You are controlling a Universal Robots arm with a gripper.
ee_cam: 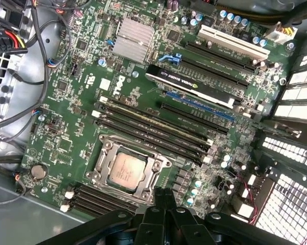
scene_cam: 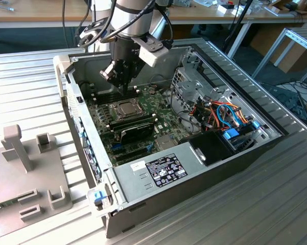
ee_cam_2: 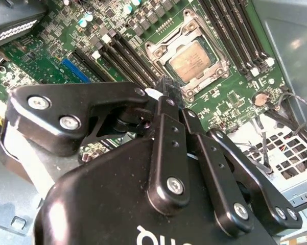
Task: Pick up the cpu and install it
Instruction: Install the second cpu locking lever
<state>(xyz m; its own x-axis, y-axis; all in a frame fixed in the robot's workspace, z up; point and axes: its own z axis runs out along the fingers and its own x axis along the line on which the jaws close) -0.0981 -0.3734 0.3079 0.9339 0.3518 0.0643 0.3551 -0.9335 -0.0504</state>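
An open computer case (scene_cam: 143, 168) lies on a metal table (scene_cam: 30, 76), its green motherboard (ee_cam: 81, 117) facing up. The cpu (ee_cam: 126, 170), a small silver square, already sits in its socket (ee_cam: 104, 161) near the middle of the board, also seen in the second wrist view (ee_cam_2: 190, 59). The robot's gripper (scene_cam: 123, 88) hangs just above the board beside the socket, fingertips pressed together and holding nothing. By my judgement, good work here means checking the chip lies flat and square inside the frame. Long black memory sticks (ee_cam: 153, 127) flank the socket closely, a graphics card (ee_cam: 194, 87) lies beyond, and loose cables (scene_cam: 225, 115) crowd the case's far end.
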